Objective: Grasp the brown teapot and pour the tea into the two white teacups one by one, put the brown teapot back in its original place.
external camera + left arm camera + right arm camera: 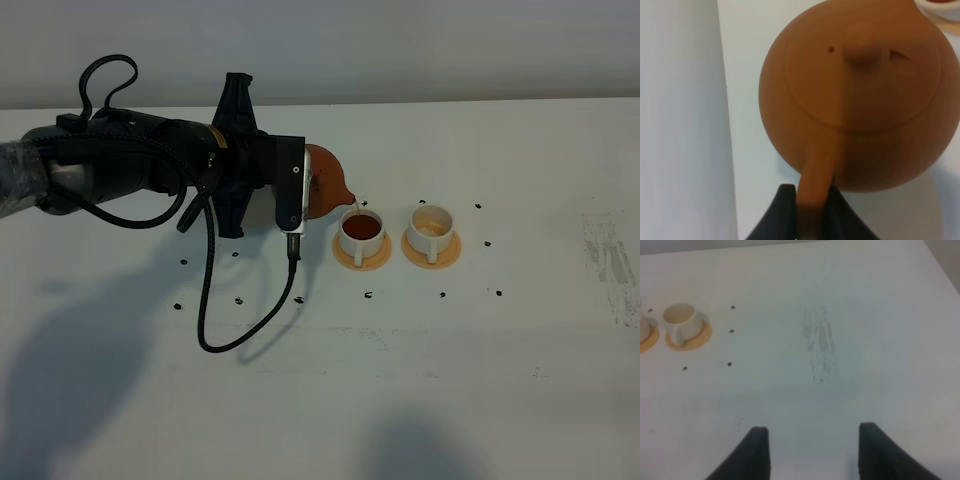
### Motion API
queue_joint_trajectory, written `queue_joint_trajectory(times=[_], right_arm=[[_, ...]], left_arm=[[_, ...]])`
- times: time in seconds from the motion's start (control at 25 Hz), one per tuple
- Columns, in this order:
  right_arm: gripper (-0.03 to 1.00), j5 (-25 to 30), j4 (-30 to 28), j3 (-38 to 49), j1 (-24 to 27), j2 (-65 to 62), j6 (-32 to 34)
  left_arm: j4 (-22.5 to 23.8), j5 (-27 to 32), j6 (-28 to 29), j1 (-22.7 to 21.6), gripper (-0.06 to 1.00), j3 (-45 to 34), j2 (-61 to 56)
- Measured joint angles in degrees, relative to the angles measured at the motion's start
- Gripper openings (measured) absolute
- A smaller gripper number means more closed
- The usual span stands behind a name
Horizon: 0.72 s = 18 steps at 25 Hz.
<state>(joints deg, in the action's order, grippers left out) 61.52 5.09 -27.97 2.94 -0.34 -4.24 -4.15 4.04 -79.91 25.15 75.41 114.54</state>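
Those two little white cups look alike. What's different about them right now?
The left cup holds dark reddish-brown tea; the right cup looks empty and pale inside. The teapot tilts its spout over the left cup; nothing is over the right cup. Both are small, white, and sit on orange saucers.

White matte worktop [520,400] filling most of frame. Pale grey wall [400,40] along top edge. Small black specks [443,295] scattered mid-frame. Grey scuff marks [612,265] at right. Soft shadows [60,400] lower left.

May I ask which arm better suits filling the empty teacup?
Left: the left end effector grips the round reddish-brown clay teapot near the empty white teacup; the right end effector holds nothing.
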Motion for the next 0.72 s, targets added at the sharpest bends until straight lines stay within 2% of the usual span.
queue_joint_trajectory(times=[0.16, 0.52, 0.72], right_arm=[[0.43, 0.0, 0.0, 0.0, 0.0, 0.0, 0.0], [0.43, 0.0, 0.0, 0.0, 0.0, 0.0, 0.0], [0.43, 0.0, 0.0, 0.0, 0.0, 0.0, 0.0]], left_arm=[[-0.1, 0.2, 3.1, 0.0, 0.08, 0.0, 0.0], [-0.3, 0.5, 3.6, 0.0, 0.08, 0.0, 0.0], [-4.7, 1.5, 3.6, 0.0, 0.08, 0.0, -0.1]])
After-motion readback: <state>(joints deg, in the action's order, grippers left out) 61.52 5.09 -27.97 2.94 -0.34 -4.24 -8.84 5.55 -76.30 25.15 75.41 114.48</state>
